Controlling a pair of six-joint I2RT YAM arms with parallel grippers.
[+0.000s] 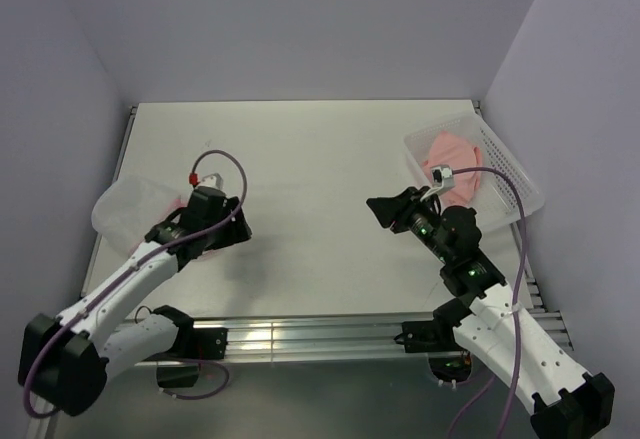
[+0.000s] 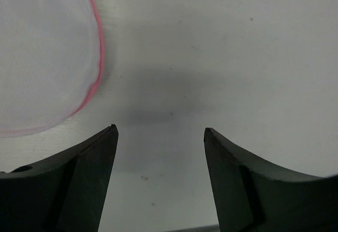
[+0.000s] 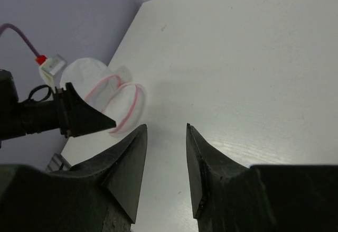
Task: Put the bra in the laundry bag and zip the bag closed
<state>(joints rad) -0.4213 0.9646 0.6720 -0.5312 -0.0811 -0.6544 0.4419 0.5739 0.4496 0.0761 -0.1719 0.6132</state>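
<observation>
Presently neither step of the task is judged to be done, and several slips can be foreseen. The perforated plastic basket (image 1: 510,174), set at two o'clock on the table (image 1: 320,159), looks light. It could be dragged or tipped if the bra (image 1: 450,154) is lifted while its thin straps are caught in the wall holes. The laundry bag (image 1: 125,209), lying at nine o'clock, is soft mesh. It could be pushed away or flattened if its mouth is not held wide, and the bra could then be dropped beside it. The zipper could also be jammed if fabric is left across the pink rim.

As to containers, the basket is seen to hold the pink bra, bunched toward its nine o'clock end; nothing else is made out in it. Nothing is made out in the laundry bag, where only the trim shows pink, though whether it is unzipped cannot be told.

The left gripper (image 2: 160,131) is held over bare table at three o'clock of the bag, jaws well parted and nothing grasped. The right gripper (image 3: 166,127) is held at eight o'clock of the basket, with only a narrow gap between its jaws and nothing in it.
</observation>
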